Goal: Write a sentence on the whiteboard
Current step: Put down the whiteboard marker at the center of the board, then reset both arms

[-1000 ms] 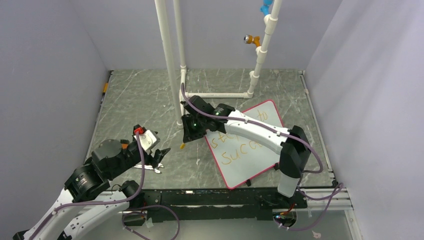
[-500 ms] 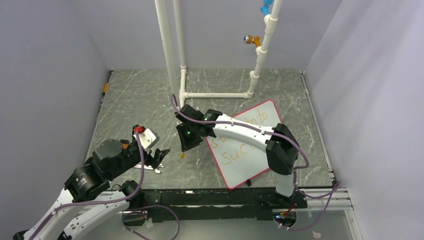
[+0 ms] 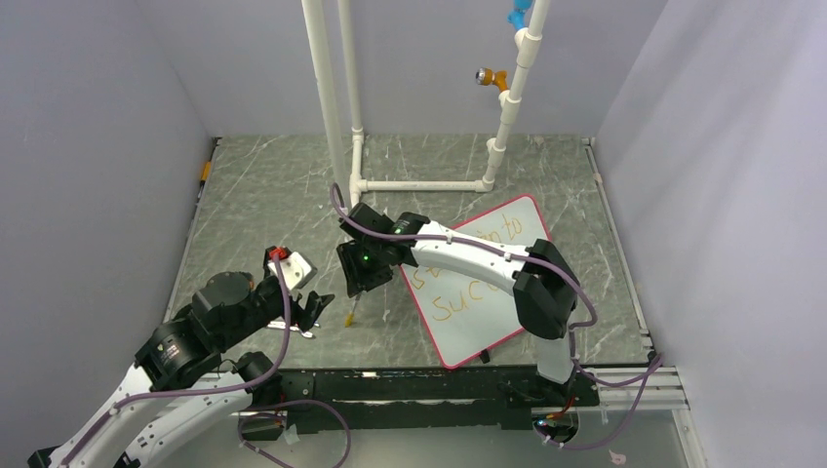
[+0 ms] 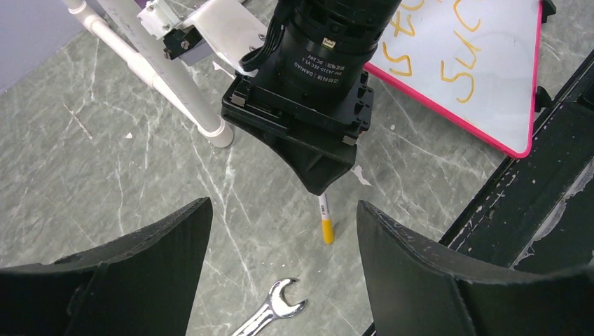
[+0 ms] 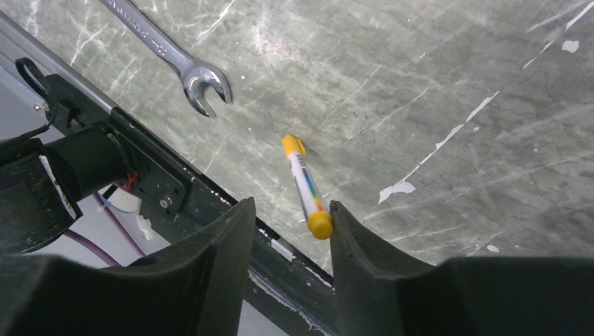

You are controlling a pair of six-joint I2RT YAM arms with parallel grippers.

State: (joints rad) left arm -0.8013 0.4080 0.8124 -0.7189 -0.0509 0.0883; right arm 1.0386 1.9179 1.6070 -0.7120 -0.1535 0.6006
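The whiteboard, white with a red-pink rim, lies tilted at the right of the table. The sentence on it is orange-yellow handwriting, partly hidden by my right arm; it also shows in the left wrist view. My right gripper hangs left of the board with its jaws apart. A yellow-capped marker stands slanted below it, its lower end on the table and its upper end leaning on one finger. My left gripper is open and empty, facing the marker.
A steel wrench lies on the table under my left gripper, seen also in the left wrist view and the right wrist view. A white pipe frame stands at the back. The black front rail runs along the near edge.
My right gripper has moved lower beside the whiteboard, carrying the marker down until its end rests on the table. My left gripper has shifted slightly down.
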